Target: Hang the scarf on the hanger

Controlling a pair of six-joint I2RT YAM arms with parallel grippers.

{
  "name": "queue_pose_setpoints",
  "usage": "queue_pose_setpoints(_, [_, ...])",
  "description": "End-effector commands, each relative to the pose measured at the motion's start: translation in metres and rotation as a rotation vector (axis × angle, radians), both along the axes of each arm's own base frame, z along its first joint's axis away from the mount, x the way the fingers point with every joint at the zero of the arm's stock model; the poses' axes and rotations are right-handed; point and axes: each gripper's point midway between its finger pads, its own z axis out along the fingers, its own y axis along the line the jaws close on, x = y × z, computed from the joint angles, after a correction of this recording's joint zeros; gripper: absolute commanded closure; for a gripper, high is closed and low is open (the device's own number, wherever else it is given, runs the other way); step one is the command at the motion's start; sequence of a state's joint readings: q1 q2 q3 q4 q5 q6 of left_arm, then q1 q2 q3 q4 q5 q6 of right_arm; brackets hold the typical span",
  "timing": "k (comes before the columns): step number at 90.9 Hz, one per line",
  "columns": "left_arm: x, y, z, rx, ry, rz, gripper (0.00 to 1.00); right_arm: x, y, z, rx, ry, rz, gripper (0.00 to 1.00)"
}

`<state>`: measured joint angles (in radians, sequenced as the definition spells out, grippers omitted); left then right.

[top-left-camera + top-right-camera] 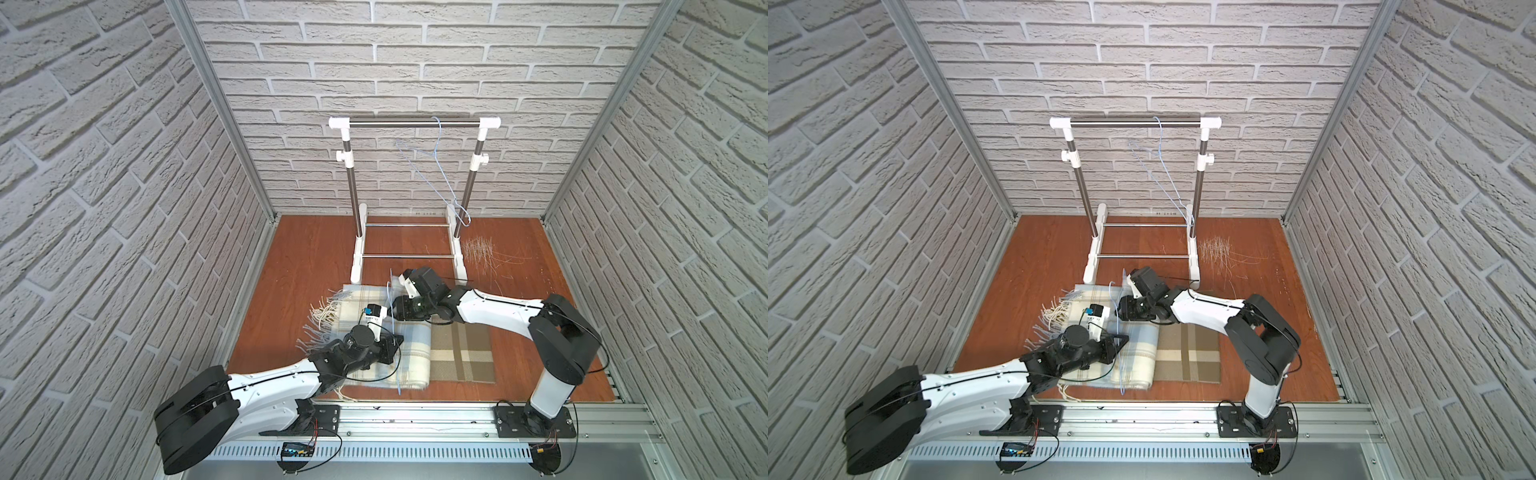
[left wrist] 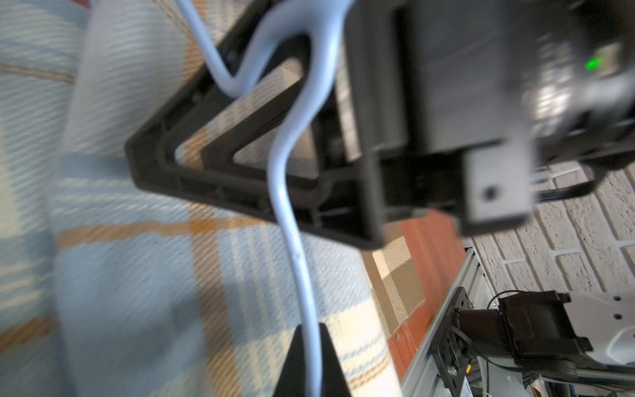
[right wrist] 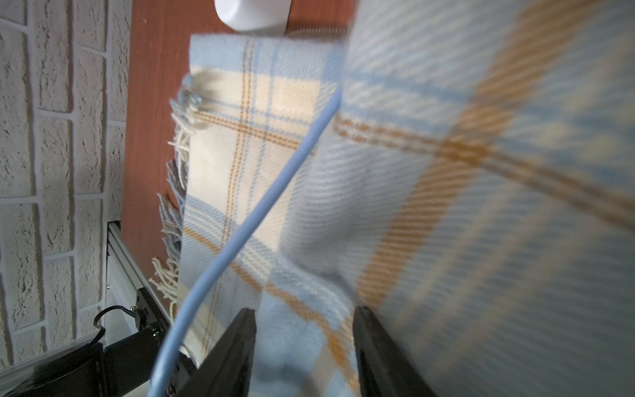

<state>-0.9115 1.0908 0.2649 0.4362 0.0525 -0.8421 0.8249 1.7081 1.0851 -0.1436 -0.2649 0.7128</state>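
Note:
The scarf [image 1: 411, 353], a light-blue and cream plaid with orange lines and fringes, lies folded on the wooden table in both top views. A thin blue wire hanger [image 1: 390, 291] stands over it. My left gripper [image 2: 311, 364] is shut on the hanger's wire [image 2: 292, 220]. My right gripper [image 3: 304, 343] is open, its black fingers [image 3: 237, 350] set apart over the scarf's cloth [image 3: 257, 137], beside a raised fold of scarf [image 3: 481, 172]. The hanger wire [image 3: 261, 206] runs past its one finger. Both grippers meet above the scarf's middle [image 1: 1133, 332].
A white and steel clothes rack [image 1: 415, 123] stands at the back of the table, with another blue wire hanger [image 1: 436, 166] hooked on its bar. A brown plaid cloth [image 1: 461, 353] lies right of the scarf. The rack's white foot [image 3: 254, 13] is near the scarf's edge.

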Motion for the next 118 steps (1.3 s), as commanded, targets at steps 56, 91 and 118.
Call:
queue_pose_setpoints(56, [0.001, -0.035, 0.0, 0.003, 0.022, -0.104, 1.0, -0.025, -0.026, 0.022, -0.237, -0.289, -0.013, 0.34])
queue_pose_setpoints(91, [-0.007, -0.021, 0.007, 0.001, 0.01, -0.093, 1.0, -0.019, 0.006, 0.0, -0.129, -0.25, -0.006, 0.59])
queue_pose_setpoints(118, [-0.006, -0.015, 0.011, 0.003, -0.012, -0.075, 1.0, -0.021, 0.007, -0.014, -0.158, -0.202, -0.008, 0.97])
